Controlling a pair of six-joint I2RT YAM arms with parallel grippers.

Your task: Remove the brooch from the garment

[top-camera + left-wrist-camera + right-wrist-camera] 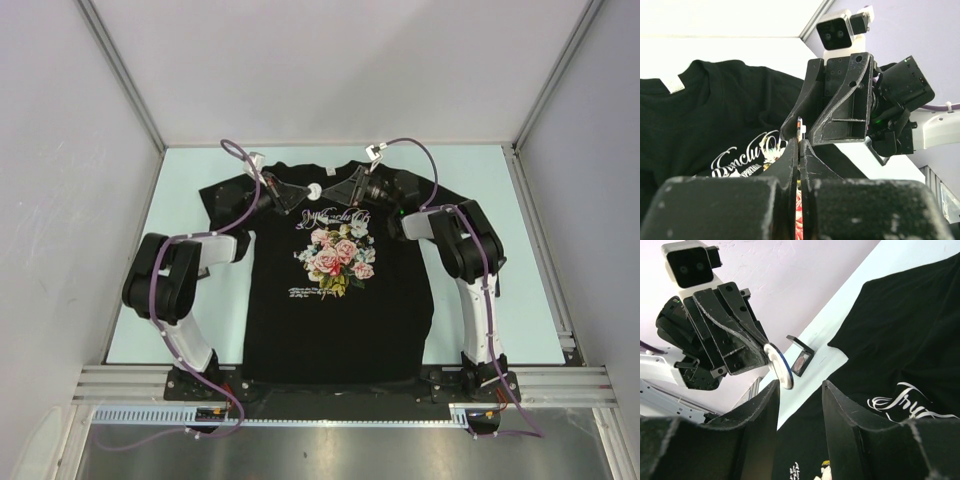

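From above, the left fingers (302, 196) and right fingers (340, 190) meet over the shirt (340, 320), with the brooch (315, 190) between them. In the left wrist view, the left fingers are closed, pinching the brooch edge-on. In the right wrist view, the right fingers are parted and empty, the brooch just ahead of them. It looks lifted off; next, pass it from the left fingers to the right.

We saw bright, even overhead light with only faint shadows in the top view, where the black garment (340, 300) swallowed its folds. In the wrist views the table (740, 50) blew out to white, and the near fingers (855, 440) looked soft and grainy.
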